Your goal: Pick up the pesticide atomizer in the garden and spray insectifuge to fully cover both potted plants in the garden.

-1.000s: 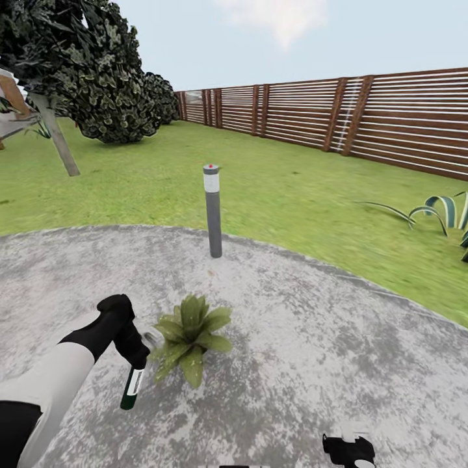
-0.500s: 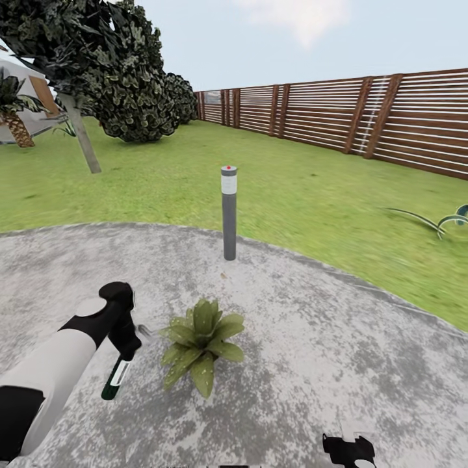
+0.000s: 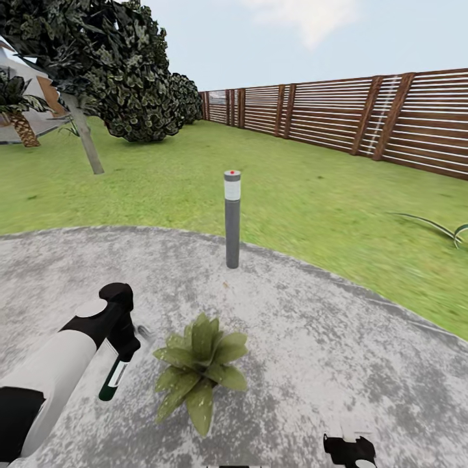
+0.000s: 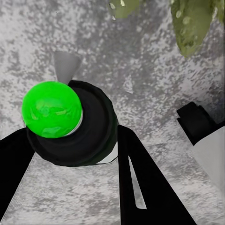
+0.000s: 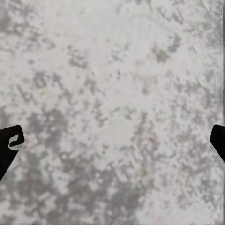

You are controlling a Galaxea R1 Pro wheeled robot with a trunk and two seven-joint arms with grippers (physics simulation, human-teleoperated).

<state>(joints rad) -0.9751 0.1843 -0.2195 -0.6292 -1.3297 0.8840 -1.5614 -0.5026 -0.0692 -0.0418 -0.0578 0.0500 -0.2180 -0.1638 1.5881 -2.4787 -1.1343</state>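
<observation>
Fingers of my left gripper (image 4: 75, 154) clamp the pesticide atomizer (image 3: 113, 381), a light, rigid, probably slick bottle best held mid-body; my right gripper (image 5: 112, 140) gapes wide.

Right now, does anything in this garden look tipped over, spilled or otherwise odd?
Nothing looks spilled or broken. The one oddity: the pesticide atomizer hangs tilted, base downward, from the left gripper, beside the potted plant. The bollard lamp stands upright.
</observation>
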